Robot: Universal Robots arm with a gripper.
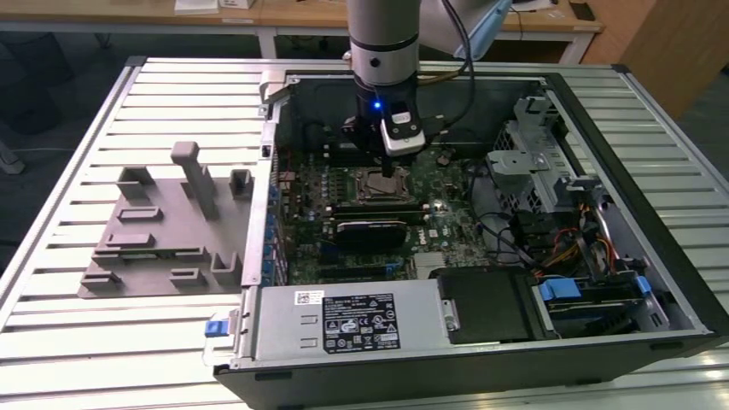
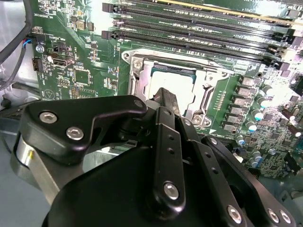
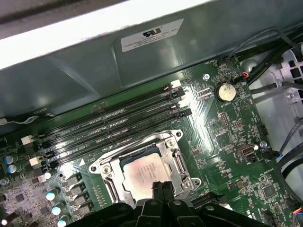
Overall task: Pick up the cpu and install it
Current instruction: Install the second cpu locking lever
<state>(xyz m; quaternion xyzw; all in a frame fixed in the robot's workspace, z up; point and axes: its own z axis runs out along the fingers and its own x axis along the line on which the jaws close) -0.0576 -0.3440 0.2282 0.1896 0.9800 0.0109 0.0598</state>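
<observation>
one cpu point(image 3: 142, 172) sits seated in the motherboard socket point(image 3: 163, 142); the tool point(image 3: 162, 188) hovers just above it, fingers clenched together and empty. placement looks done, so i judge retreat calls for a straight lift.

Your exterior view looks down from above and off to one side at the open PC case point(image 1: 638, 282) and table point(image 1: 68, 128). Both wrist cams sit close over the motherboard point(image 2: 85, 75), looking past the gripper point(image 2: 163, 94) at the same CPU socket point(image 3: 142, 156).
</observation>
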